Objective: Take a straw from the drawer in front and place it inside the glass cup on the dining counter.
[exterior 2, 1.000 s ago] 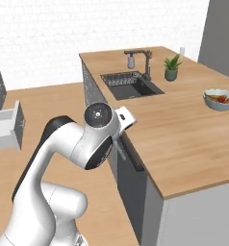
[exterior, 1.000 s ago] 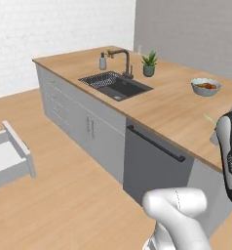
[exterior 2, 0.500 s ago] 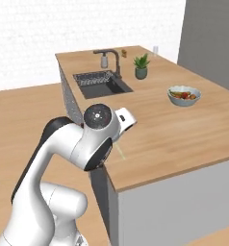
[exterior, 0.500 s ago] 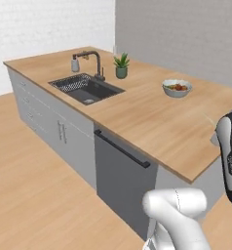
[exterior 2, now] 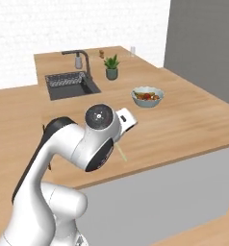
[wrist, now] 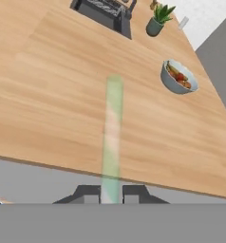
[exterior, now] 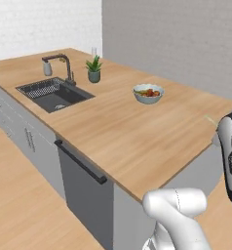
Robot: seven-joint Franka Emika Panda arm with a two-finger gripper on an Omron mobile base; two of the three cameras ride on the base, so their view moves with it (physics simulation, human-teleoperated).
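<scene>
In the left base view, the dining counter point(exterior: 137, 132) runs from the near right corner to the far left, its long near edge over grey cabinet fronts, with bare wood between the sink point(exterior: 54, 93) and the bowl point(exterior: 148, 93) of fruit. The glass cup point(exterior: 94, 51) stands at the far edge, beyond the potted plant point(exterior: 93, 70).

In the right base view, the straw point(exterior 2: 120, 151) slants down beside the arm's wrist, over the counter's near edge. The bowl sits mid-slab; the cup is at the far corner.

In the hand view, the gripper point(wrist: 110, 193) is pressed together, pinching the straw, which points out over open wood.
</scene>
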